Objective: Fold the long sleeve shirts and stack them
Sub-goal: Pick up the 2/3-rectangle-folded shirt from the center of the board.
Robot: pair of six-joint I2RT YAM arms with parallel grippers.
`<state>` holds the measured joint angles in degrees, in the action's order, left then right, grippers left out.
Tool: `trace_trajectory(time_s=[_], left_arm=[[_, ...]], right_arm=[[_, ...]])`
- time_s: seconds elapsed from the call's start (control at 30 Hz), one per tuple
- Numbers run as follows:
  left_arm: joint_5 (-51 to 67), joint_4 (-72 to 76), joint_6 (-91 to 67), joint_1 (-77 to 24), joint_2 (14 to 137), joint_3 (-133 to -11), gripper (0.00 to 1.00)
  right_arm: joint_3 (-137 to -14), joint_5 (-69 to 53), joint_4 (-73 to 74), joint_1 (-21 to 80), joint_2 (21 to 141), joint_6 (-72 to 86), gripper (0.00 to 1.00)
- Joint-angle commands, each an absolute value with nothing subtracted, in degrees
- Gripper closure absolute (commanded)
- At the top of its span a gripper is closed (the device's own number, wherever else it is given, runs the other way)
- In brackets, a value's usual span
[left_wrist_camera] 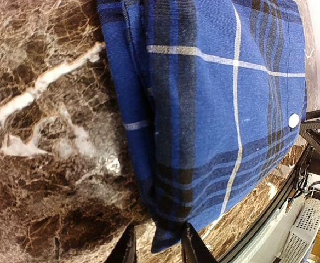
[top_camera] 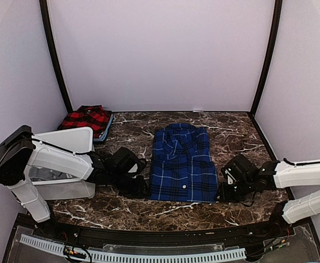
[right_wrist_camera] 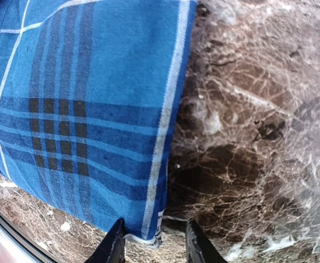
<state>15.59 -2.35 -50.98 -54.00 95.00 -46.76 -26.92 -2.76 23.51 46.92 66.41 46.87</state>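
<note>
From the top external camera, shows a large dark blue plaid cloth shirt with thin white lines [top_camera: 182, 164] lying flat, folded to a rectangle, at the middle of a dark brown marble-patterned table [top_camera: 165, 215]. Collar toward the far wall, small round white button [top_camera: 184, 186] close to the near hem. Shows also a red-and-black plaid cloth shirt [top_camera: 86, 119], folded, at the far left corner of the table, well apart from the blue one and just behind a white rectangular plastic bin [top_camera: 72, 139]. Finds the black two-finger left gripper [top_camera: 143, 190] low at the blue shirt's near left corner, and the black two-finger right gripper [top_camera: 221, 194] low at its near right corner. Cannot tell from up here how either pair of jaws stands.

From the left wrist camera, looks along the blue shirt's folded left edge against the marble. Shows the left gripper [left_wrist_camera: 158, 251] with jaws apart and the tip of the shirt corner lying between the two dark fingers [left_wrist_camera: 128, 249]. Not clamped, as far as can be seen.

From the right wrist camera, looks onto the shirt's straight right edge, marble beside it. Shows the right gripper [right_wrist_camera: 153, 247] likewise spread, the shirt's near corner lying between its fingers [right_wrist_camera: 115, 244], nearer the one on the cloth side.
</note>
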Motion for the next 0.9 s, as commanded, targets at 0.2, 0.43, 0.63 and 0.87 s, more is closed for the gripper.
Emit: trace_trajectory(time_s=[0.2, 0.43, 0.63, 0.87], left_arm=[[15.9, -0.9, -52.2, -55.0, 95.7, -46.0, 0.78], [15.6, -0.9, -52.7, -55.3, 95.5, -45.8, 0.82], [16.3, -0.5, -52.8, -55.3, 96.2, -45.9, 0.84], [17.1, -0.8, -52.8, -55.3, 95.3, -45.9, 0.96]], right_arm=[[-24.4, -3.7, 21.4, 47.9, 64.6, 49.1, 0.7], [-22.6, -6.1, 17.4, 48.0, 66.1, 50.0, 0.74], [-21.9, -7.0, 15.8, 48.1, 65.8, 50.8, 0.84], [-23.3, -5.0, 18.6, 48.1, 63.1, 50.7, 1.0]])
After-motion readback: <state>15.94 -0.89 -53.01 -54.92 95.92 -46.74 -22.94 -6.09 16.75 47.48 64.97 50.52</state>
